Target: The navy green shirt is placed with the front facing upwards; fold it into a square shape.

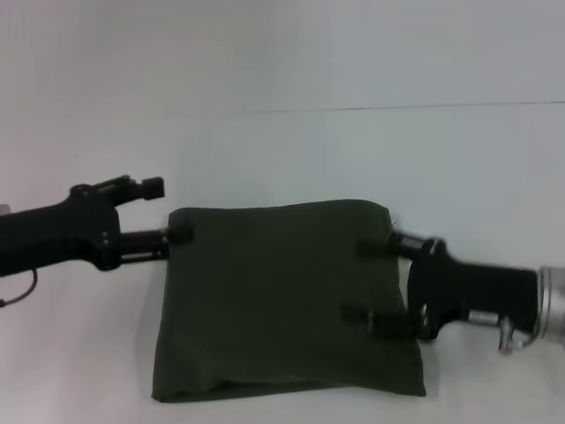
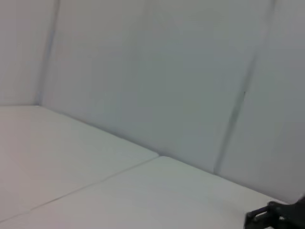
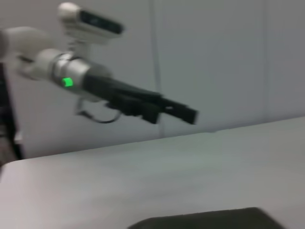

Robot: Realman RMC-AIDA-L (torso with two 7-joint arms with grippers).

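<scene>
Olive-green and plain, the navy green shirt (image 1: 282,300) lies folded into a rough square on the white table (image 1: 79,353), no lettering showing. Right gripper (image 1: 375,287) reaches flat over its right edge, fingers apart. Left gripper (image 1: 177,235) is above its upper-left corner; fingers open.

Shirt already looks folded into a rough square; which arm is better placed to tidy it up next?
Right, probably. The right gripper has both fingers spread over the right edge of the navy green shirt, while the left gripper is only above the far left corner.
</scene>
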